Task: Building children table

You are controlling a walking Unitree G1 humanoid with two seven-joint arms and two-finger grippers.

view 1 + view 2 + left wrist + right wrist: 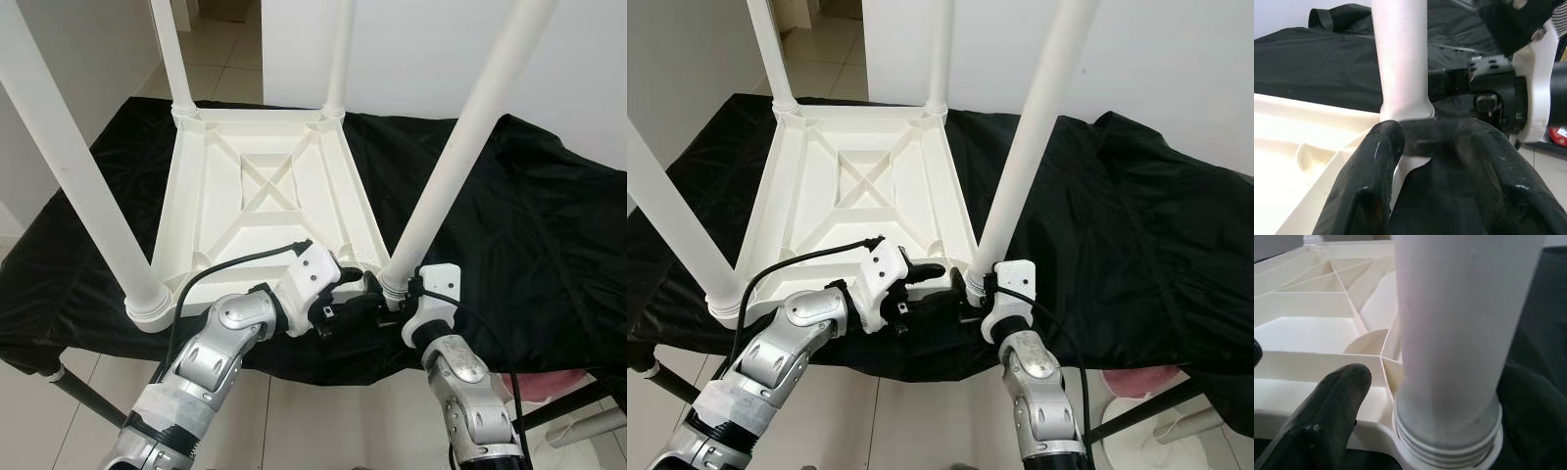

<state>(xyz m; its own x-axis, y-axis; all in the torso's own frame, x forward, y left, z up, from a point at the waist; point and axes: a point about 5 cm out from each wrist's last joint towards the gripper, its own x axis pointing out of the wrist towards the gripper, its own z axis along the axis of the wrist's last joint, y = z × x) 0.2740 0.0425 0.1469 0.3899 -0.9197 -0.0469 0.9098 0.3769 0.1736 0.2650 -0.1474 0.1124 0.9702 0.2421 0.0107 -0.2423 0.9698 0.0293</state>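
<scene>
A white children's table (pixel 260 201) lies upside down on a bench draped in black cloth (pixel 529 225), its four legs pointing up. The right gripper (pixel 1420 421) is open around the base of the near right leg (pixel 460 157), one finger on each side where it enters its corner socket. The left gripper (pixel 1430 161) sits released at the table's near edge, just beside that leg's foot, its fingers spread apart.
</scene>
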